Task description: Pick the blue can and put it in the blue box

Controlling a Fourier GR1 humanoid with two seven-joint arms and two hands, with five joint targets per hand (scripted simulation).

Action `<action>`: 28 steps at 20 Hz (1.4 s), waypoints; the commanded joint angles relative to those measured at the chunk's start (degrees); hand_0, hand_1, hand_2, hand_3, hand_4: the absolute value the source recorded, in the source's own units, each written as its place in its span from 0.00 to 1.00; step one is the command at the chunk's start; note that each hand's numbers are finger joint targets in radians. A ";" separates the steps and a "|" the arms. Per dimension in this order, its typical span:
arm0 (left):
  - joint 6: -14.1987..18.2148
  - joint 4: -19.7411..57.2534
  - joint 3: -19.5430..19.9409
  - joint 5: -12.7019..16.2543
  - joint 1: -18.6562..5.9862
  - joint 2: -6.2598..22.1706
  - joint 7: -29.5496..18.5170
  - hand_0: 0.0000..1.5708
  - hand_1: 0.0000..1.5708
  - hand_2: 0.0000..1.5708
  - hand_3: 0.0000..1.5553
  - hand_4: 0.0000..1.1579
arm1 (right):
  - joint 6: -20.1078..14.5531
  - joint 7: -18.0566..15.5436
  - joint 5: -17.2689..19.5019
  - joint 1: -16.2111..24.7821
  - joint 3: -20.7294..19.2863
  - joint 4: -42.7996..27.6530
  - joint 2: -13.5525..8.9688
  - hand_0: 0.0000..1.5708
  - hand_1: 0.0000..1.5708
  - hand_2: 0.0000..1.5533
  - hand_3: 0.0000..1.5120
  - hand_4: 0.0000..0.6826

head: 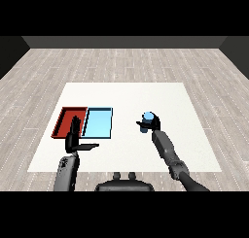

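Table point(194, 135): It was big and white, and it sat on a grey wood floor point(121, 62).
Blue tray point(97, 122): It lay flat, a bit toward 9 o'clock from the middle of the table.
Red tray point(65, 120): It touched the blue tray on that tray's 9 o'clock side.
Left hand point(74, 140): It was at 6 o'clock from the red tray, where the two trays met. Its fingers stood straight up and its thumb stuck out toward 3 o'clock. It held nothing.
Right hand point(153, 123): Its fingers were curled round the blue can.
Blue can point(145, 123): It was in the right hand, well apart from the blue tray, toward 3 o'clock from it.
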 commanded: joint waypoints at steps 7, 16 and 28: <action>0.49 0.80 -1.19 -0.93 -0.92 -0.77 0.64 0.00 0.00 0.00 0.00 0.00 | -4.44 -1.91 3.66 0.88 4.47 -8.13 0.86 0.92 0.92 0.95 0.89 0.70; -0.27 1.25 -5.44 -2.81 -2.67 -2.40 2.77 0.00 0.00 0.00 0.00 0.00 | -4.77 3.51 3.01 3.05 10.38 -19.47 2.23 0.93 0.93 0.96 0.92 0.77; 0.99 2.29 -6.83 0.00 -6.97 -0.99 6.55 0.00 0.00 0.00 0.00 0.00 | -4.24 14.18 4.28 17.84 16.31 -46.92 0.67 0.92 0.92 0.95 0.90 0.79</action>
